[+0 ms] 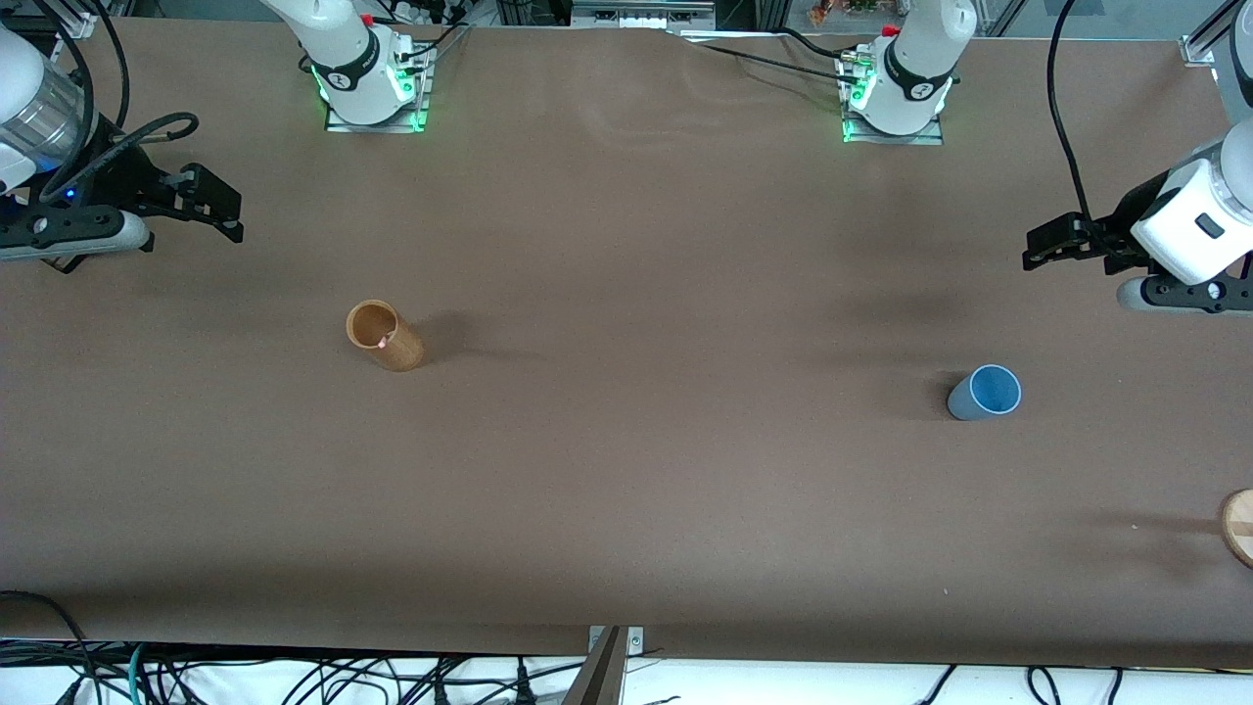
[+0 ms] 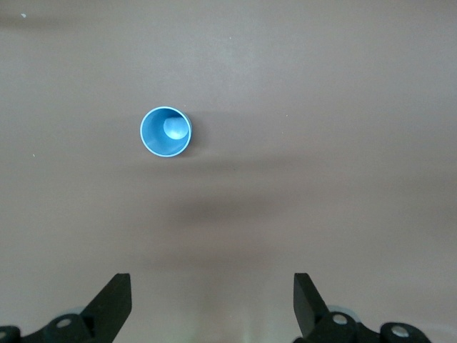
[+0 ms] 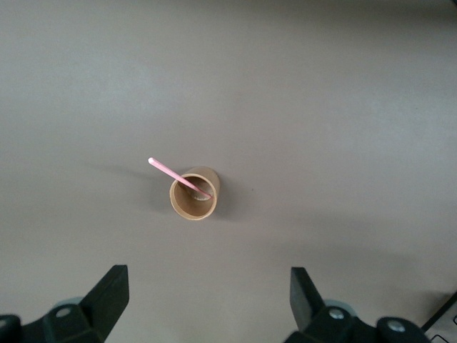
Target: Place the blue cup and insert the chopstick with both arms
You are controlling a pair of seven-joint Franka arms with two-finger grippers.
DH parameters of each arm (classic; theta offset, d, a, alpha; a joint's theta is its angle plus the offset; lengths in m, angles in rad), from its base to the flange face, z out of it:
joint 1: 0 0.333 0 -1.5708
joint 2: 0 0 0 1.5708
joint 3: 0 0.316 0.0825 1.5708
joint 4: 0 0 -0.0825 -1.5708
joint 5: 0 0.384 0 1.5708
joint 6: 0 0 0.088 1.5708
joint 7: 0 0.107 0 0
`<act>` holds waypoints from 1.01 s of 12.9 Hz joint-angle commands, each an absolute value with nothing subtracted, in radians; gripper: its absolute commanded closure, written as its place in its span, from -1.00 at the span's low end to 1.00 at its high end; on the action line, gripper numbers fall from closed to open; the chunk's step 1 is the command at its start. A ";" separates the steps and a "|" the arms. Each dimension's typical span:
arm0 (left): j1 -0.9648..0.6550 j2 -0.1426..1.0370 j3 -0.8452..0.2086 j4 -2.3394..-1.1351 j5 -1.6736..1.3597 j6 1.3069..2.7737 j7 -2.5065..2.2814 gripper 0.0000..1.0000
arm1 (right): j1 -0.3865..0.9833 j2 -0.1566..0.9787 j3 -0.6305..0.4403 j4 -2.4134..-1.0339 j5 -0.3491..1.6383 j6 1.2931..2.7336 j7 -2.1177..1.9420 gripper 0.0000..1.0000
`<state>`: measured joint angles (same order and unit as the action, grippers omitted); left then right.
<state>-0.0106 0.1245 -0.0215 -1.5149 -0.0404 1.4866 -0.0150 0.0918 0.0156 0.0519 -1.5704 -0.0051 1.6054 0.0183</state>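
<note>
The left gripper [image 1: 1040, 246] hangs in the air over the table [image 1: 646, 245] at the left arm's end, its fingers [image 2: 114, 304] spread wide with nothing between them. The blue cup [image 1: 985, 393] stands upright on the table below and ahead of it, apart from the fingers, mouth up. The right gripper [image 1: 223, 211] hangs over the right arm's end of the table, also wide open and empty. Below and ahead of it stands the wooden holder [image 1: 384, 336], and the pink chopstick [image 3: 180, 178] leans inside it, its upper end poking out over the rim. A round wooden disc [image 1: 1239, 526] lies at the table edge, nearer the front camera than the cup
</note>
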 commanded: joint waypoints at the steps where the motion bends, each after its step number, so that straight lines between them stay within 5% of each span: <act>1: -0.011 0.130 -0.020 -1.508 -0.066 1.489 -0.018 -1.00 | 0.086 0.025 0.060 -1.542 0.002 1.586 0.026 -1.00; 13: -0.012 0.132 -0.020 -1.512 -0.066 1.489 -0.017 -1.00 | 0.081 0.028 0.043 -1.542 0.003 1.574 0.026 -1.00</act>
